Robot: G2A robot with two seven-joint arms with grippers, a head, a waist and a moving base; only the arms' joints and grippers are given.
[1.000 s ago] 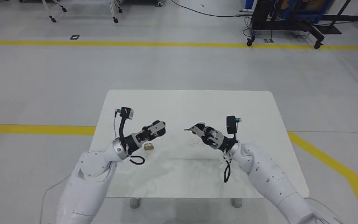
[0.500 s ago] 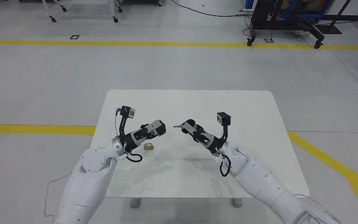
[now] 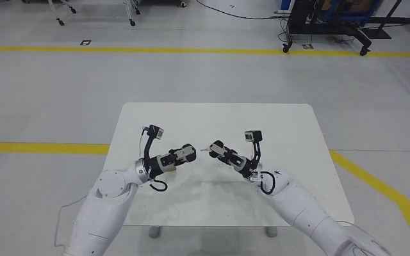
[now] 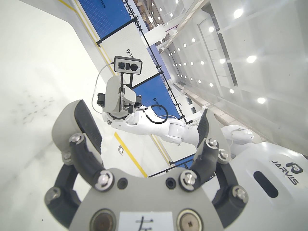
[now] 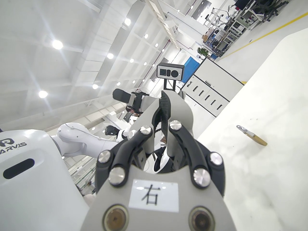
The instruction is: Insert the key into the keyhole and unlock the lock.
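Brass lock (image 5: 252, 135) well inside table (image 3: 282, 121) edges; left pincer (image 4: 144, 111) apart, right pincer (image 5: 166, 97) clamps key (image 3: 204, 150).

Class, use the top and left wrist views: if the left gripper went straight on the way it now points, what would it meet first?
Probably the right gripper, which faces it, framed between the left gripper's open fingers. Depth is unclear, so it could slip just past.

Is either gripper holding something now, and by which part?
Left gripper: open, empty. Right gripper: shut, a thin tip, probably the key, sticking out; gripped part hidden.
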